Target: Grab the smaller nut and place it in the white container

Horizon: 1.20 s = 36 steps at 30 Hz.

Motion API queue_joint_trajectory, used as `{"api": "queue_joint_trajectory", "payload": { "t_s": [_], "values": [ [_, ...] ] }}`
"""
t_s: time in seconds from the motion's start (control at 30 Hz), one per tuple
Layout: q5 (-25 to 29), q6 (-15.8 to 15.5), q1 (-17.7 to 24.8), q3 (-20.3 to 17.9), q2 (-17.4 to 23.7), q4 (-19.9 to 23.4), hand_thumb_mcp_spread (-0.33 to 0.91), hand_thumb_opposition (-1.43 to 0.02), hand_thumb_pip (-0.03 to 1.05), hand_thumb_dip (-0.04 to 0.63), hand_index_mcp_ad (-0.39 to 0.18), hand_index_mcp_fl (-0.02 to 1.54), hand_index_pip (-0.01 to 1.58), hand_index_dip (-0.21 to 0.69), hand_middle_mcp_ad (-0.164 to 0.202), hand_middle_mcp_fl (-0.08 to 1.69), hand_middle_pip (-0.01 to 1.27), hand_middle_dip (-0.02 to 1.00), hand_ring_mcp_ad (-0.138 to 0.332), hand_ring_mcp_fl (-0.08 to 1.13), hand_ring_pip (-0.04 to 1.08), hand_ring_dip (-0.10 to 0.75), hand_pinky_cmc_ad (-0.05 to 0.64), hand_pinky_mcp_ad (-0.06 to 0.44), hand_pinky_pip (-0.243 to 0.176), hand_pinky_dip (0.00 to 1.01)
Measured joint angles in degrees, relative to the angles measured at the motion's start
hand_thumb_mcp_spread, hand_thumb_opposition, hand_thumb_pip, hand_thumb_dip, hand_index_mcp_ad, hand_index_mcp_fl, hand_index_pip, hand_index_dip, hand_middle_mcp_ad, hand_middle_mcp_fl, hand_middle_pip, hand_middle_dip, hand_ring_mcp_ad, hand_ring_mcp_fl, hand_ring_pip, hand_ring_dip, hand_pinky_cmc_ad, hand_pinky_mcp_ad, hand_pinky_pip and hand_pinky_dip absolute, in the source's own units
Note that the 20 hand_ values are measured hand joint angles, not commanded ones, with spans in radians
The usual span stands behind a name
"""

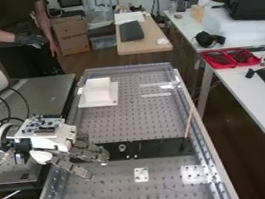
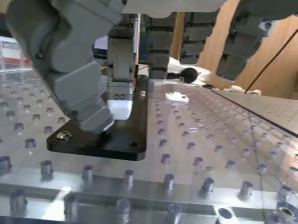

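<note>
The smaller nut [image 2: 64, 135] is, as far as I can judge, the metal piece I have in my wrist view, lying on the near end of the black plate [image 2: 93, 146], just beside my lowered fingertips. I cannot be certain it is the smaller one. My hand [image 2: 72, 80] is above that plate with the fingers loosely extended, and I see nothing caught between them. The white block [image 2: 176, 97] lies past my fingers, off the plate. In the high view I am over one end of the plate, fingers relaxed and apart, holding nothing. A ring-shaped piece [image 1: 122, 147] sits on the plate just ahead of my fingertips; that may be the larger nut. The white container [image 1: 98, 93] stands well apart from me, towards the bench's far end, upright on its white base [image 1: 111, 100]. So I judge myself near the start: I am in place beside the nuts, but grasping, lifting, carrying to the container and letting go are all left to do.
</note>
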Motion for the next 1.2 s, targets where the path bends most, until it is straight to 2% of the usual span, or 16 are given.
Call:
{"api": "queue_joint_trajectory", "payload": {
  "t_s": [0.17, 1.03, 1.2],
  "values": [
    [0.0, 0.1, 0.0, -0.1, 0.1, -0.1, 0.42, -0.82, 0.77, 0.237, -0.115, 0.09, 1.55, 0.202, 0.059, 0.19, 0.11, 0.24, 0.113, 0.01, 0.1, 0.136, 0.337, 0.293, 0.051, 0.2],
    [0.2, -0.1, 0.0, -0.3, 0.0, -0.1, 0.42, -0.82, 0.77, 0.237, -0.119, 0.08, 1.55, 0.185, 0.059, 0.19, 0.11, 0.24, 0.113, 0.01, 0.1, 0.136, 0.337, 0.293, 0.051, 0.2],
    [0.2, -0.3, 0.1, -0.4, 0.0, 0.0, 0.42, -0.82, 0.77, 0.237, -0.103, 0.09, 1.54, 0.171, 0.059, 0.19, 0.12, 0.24, 0.113, 0.01, 0.1, 0.136, 0.337, 0.297, 0.051, 0.2]
  ]
}}
